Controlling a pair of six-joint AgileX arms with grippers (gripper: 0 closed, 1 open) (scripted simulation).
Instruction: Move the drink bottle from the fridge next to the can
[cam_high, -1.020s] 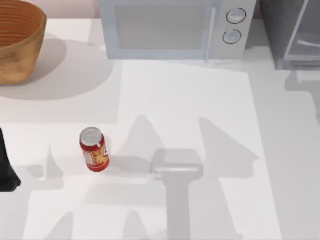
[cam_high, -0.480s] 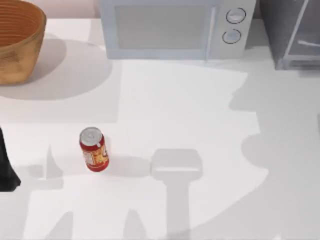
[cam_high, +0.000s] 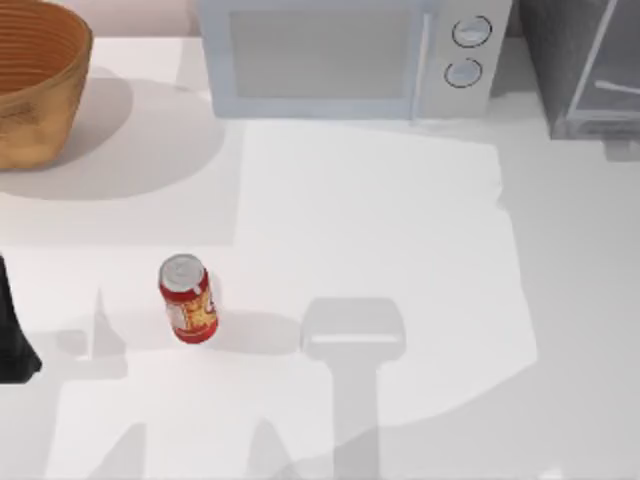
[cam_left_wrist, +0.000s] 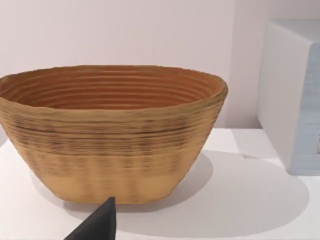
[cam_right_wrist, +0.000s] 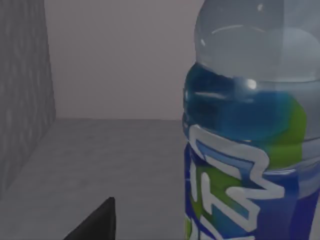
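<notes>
The drink bottle (cam_right_wrist: 250, 150), clear with a blue-green label, stands very close in the right wrist view on the grey floor of the fridge (cam_right_wrist: 25, 90). A dark tip of my right gripper (cam_right_wrist: 95, 225) shows beside it, with a gap between them. From above, the fridge (cam_high: 585, 60) sits at the back right corner, cut off by the edge. The red can (cam_high: 187, 298) stands upright on the white table, left of centre. My left gripper (cam_left_wrist: 97, 225) is parked at the table's left edge (cam_high: 12, 335), facing the basket.
A white microwave (cam_high: 340, 55) with two knobs stands at the back centre, left of the fridge. A woven basket (cam_high: 35, 80) sits at the back left and appears large in the left wrist view (cam_left_wrist: 110, 130). Open tabletop lies around the can.
The arm's shadow over the table's right side has shifted and spread toward the front. The can and the left arm have not moved.
</notes>
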